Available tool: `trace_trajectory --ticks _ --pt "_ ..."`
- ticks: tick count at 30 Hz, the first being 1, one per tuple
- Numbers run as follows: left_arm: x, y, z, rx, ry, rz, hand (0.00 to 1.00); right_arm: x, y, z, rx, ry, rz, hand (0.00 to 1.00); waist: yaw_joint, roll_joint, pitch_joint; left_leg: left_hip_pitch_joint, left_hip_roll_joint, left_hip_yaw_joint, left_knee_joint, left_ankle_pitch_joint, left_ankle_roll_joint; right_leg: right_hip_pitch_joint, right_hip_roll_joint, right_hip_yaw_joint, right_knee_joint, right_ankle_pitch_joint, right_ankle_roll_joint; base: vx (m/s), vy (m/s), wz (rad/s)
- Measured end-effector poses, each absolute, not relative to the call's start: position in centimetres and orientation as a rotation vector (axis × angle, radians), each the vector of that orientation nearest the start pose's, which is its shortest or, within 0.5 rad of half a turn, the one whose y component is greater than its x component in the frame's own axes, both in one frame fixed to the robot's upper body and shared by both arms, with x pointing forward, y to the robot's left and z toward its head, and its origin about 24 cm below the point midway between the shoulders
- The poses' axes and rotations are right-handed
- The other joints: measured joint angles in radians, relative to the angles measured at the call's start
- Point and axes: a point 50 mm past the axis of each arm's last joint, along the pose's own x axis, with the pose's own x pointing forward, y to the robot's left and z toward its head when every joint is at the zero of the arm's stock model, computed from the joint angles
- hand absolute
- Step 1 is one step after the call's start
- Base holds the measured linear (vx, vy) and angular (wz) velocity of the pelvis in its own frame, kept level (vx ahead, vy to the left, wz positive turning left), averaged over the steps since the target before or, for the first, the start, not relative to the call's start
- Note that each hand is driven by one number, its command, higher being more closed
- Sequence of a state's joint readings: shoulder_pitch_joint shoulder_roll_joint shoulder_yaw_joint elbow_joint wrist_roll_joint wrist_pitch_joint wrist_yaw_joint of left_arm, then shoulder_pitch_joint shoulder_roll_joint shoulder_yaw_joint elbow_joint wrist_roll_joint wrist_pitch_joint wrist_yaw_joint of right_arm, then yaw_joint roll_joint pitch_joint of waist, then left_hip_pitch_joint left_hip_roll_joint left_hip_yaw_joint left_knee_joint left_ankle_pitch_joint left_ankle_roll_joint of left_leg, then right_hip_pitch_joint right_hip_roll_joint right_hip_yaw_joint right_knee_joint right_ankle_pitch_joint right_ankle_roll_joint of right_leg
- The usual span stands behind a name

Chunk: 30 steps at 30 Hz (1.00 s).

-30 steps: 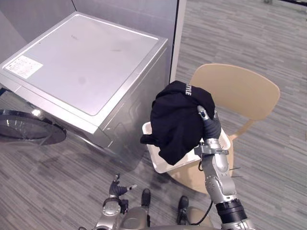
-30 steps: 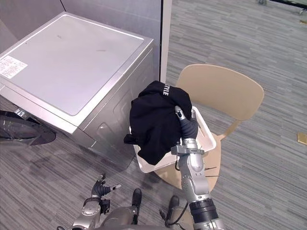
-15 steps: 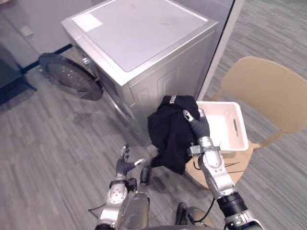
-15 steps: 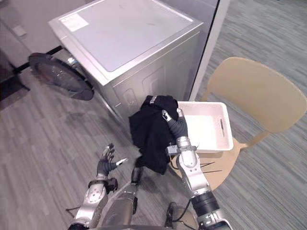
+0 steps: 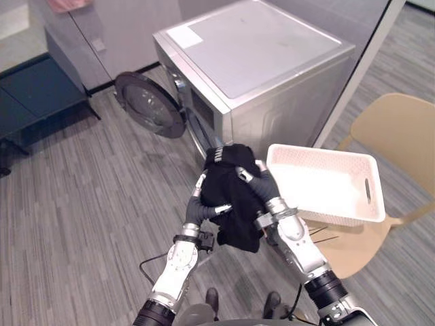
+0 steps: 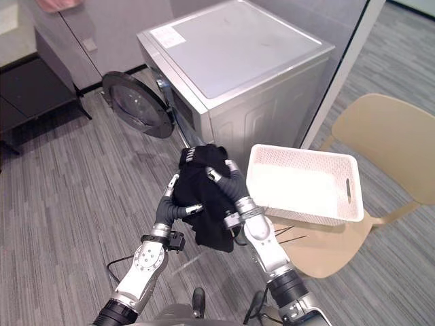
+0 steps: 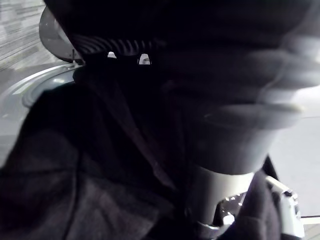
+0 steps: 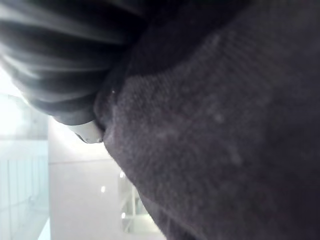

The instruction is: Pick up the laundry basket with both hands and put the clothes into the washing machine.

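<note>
The black crumpled cloth garment (image 5: 230, 193) hangs between both hands. The left hand (image 5: 198, 209) is open against its left side; the right hand (image 5: 265, 191) curls around its right. The silver front-loading washing machine (image 5: 272, 75) opening lies just beyond, slightly left, door swung open.

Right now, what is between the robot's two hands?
A crumpled black cloth garment sits between the left hand and the right hand, only the right gripping it, as the left eye view shows.

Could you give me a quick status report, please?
Left hand open, right hand shut on garment. Washer door open. Basket on chair, empty.
</note>
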State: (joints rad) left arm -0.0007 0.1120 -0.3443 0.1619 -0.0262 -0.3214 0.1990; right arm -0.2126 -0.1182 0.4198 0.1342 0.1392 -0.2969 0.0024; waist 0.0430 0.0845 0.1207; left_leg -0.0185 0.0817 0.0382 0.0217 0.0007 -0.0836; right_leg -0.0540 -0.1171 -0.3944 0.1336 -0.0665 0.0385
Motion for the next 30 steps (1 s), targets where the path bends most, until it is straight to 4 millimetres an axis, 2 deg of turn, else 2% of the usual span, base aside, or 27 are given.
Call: trace_trajectory --ticks 1,5,6,15,19,24,30 --pt "23.9 10.1 2.8 0.057 -0.141 -0.148 1.0 26.4 -5.4 7.8 0.025 -0.303 0.491 1.0 0.0 -0.001 -0.004 -0.001 0.0 -0.004 -0.001 0.0 0.0 0.009 0.005 0.0 -0.021 0.017 -0.001 -0.11 0.089 0.08" --pt "24.2 9.9 3.2 0.075 -0.155 -0.153 1.0 26.4 -4.4 7.1 0.043 -0.262 0.531 1.0 0.001 -0.003 -0.008 0.0 -0.002 -0.013 -0.026 0.03 -0.001 0.042 0.022 -0.005 -0.105 0.068 -0.013 -0.12 0.043 0.11" --pt "24.2 9.8 3.2 0.082 -0.157 -0.155 1.0 26.5 -4.4 7.1 0.05 -0.26 0.53 0.0 0.0 -0.002 -0.008 0.0 -0.001 -0.015 -0.03 0.032 0.001 0.045 0.026 -0.004 -0.112 0.072 -0.017 -0.15 0.007 0.1" --pt "24.1 10.1 2.7 0.131 -0.138 -0.136 1.0 25.8 -4.5 6.7 0.052 -0.243 0.579 0.0 -0.002 -0.019 -0.058 0.014 0.035 -0.011 -0.077 0.054 -0.022 0.084 0.089 0.027 -0.233 0.153 -0.044 -0.08 -0.033 -0.05" --pt "24.1 10.1 2.4 0.136 -0.125 -0.135 1.0 25.7 -4.7 6.5 0.046 -0.238 0.576 0.0 -0.003 -0.02 -0.061 0.016 0.053 -0.009 -0.078 0.058 -0.035 0.085 0.107 0.034 -0.233 0.155 -0.045 -0.02 -0.035 -0.08" --pt "24.0 10.4 1.4 0.142 -0.077 -0.127 1.0 25.1 -5.9 5.1 -0.003 -0.197 0.53 0.0 -0.001 -0.02 -0.061 0.017 0.065 -0.01 -0.084 0.063 -0.034 0.085 0.127 0.033 -0.233 0.149 -0.055 0.02 -0.009 -0.01" --pt "23.6 14.1 -0.8 0.127 0.031 0.057 1.0 23.1 -9.2 1.4 -0.224 -0.081 0.449 0.0 -0.001 -0.023 -0.062 0.019 0.07 -0.014 -0.096 0.07 -0.044 0.085 0.135 0.016 -0.232 0.144 -0.058 0.05 0.013 0.05"
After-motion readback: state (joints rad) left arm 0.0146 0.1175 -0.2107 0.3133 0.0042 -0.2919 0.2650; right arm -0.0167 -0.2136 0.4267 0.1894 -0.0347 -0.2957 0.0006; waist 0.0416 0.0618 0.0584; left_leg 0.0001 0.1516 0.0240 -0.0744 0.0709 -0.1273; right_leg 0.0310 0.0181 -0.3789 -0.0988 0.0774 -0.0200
